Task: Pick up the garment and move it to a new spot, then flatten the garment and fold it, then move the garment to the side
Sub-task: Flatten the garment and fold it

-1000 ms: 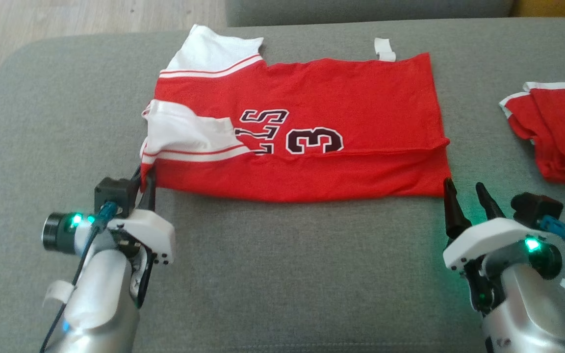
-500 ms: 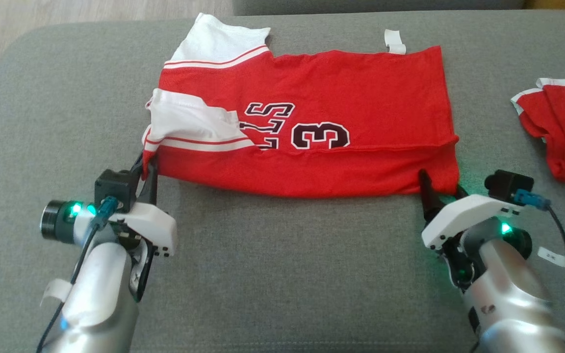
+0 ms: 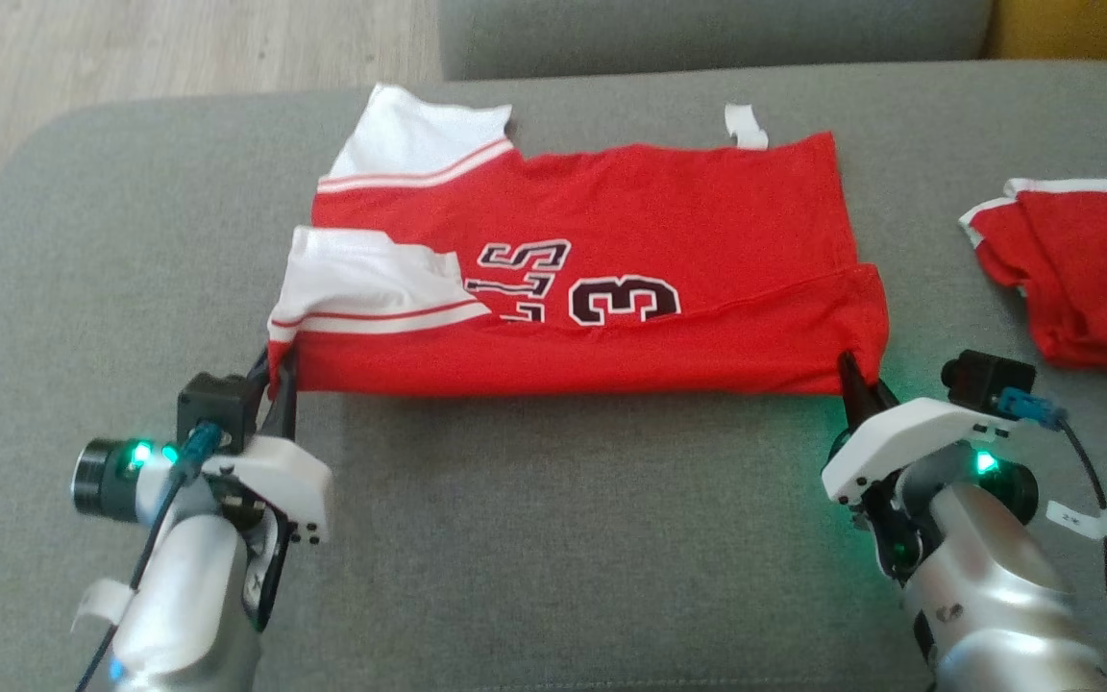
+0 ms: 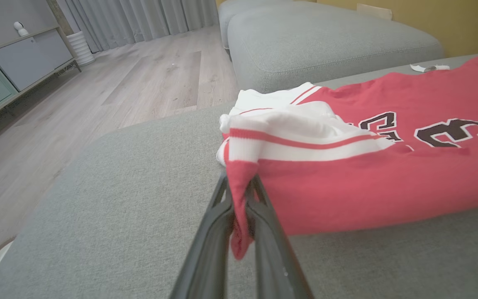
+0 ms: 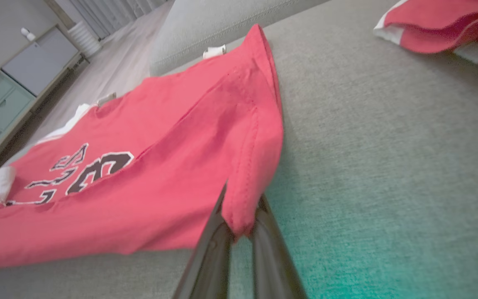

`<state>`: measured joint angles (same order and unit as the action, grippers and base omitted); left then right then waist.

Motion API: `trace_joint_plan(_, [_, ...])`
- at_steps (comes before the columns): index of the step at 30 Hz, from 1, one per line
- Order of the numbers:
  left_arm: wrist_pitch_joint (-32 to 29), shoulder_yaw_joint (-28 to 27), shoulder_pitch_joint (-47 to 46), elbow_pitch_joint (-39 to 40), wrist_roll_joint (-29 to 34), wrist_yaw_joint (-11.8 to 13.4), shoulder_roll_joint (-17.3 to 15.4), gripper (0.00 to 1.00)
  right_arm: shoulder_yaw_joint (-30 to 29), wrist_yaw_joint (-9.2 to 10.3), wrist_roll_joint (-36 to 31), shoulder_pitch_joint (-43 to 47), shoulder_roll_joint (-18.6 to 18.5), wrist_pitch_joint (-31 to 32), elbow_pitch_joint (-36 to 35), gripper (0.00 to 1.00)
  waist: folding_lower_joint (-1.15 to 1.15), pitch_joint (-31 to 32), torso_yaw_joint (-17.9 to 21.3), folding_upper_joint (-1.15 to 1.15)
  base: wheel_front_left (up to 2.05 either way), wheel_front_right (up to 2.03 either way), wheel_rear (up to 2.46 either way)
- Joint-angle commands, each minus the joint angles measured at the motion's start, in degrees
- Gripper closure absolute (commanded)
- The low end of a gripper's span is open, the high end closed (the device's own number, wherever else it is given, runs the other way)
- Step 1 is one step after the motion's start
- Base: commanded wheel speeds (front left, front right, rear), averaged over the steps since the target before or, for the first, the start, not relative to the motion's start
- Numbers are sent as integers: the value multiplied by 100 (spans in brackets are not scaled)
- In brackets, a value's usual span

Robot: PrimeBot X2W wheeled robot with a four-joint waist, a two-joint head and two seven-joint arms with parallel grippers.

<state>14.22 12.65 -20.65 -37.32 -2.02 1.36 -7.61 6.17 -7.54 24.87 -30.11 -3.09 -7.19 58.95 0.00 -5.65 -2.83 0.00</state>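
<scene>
Soft even daylight, green glow on sofa (image 5: 388, 249), garment (image 5: 160, 174) blurred in right wrist view.

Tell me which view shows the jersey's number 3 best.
Head view: the 3 lies sharp and square-on on the jersey. Left wrist view shows it slanted near the right edge; right wrist view shows it foreshortened and blurred.

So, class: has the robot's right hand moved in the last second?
Yes. Against the near right corner of the jersey, the right hand has moved left and forward, closing on that corner.
</scene>
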Motion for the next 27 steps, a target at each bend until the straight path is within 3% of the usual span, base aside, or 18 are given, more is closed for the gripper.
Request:
trace_joint_plan(1, [77,-166,-142,170,-30,24,-206,100,77,5,71,-121,21,-20,-173,100,0,106,22,0,0,0,0])
trace_joint_plan(21, [-389,7,1098,868,-345,-128,-310,100,-199,5,253,1663,-61,1014,-1623,100,0,833,158,0,0,0,0])
trace_joint_plan(22, [-412,-2,1142,914,-364,-113,-314,100,-232,5,204,1724,-54,1009,-1726,84,0,833,180,0,0,0,0])
trace_joint_plan(23, [-436,-21,1177,958,-392,-93,-314,100,-249,5,138,1777,-48,1003,-1832,0,0,830,201,0,0,0,0])
trace_joint_plan(24, [-459,-39,1204,1000,-415,-65,-311,75,-297,5,92,1823,-40,1009,-1921,0,0,824,221,0,0,0,0])
trace_joint_plan(25, [-483,-48,1224,1040,-429,-42,-311,27,-326,5,36,1858,-32,1014,-2016,0,0,818,237,0,0,0,0])
trace_joint_plan(26, [-502,-54,1239,1076,-438,-21,-313,0,-344,5,-39,1888,-26,1000,-2121,0,0,811,252,0,0,0,0])
trace_joint_plan(27, [-519,-58,1247,1109,-446,-2,-314,0,-371,5,-110,1911,-19,980,-2230,0,0,803,266,0,0,0,0])
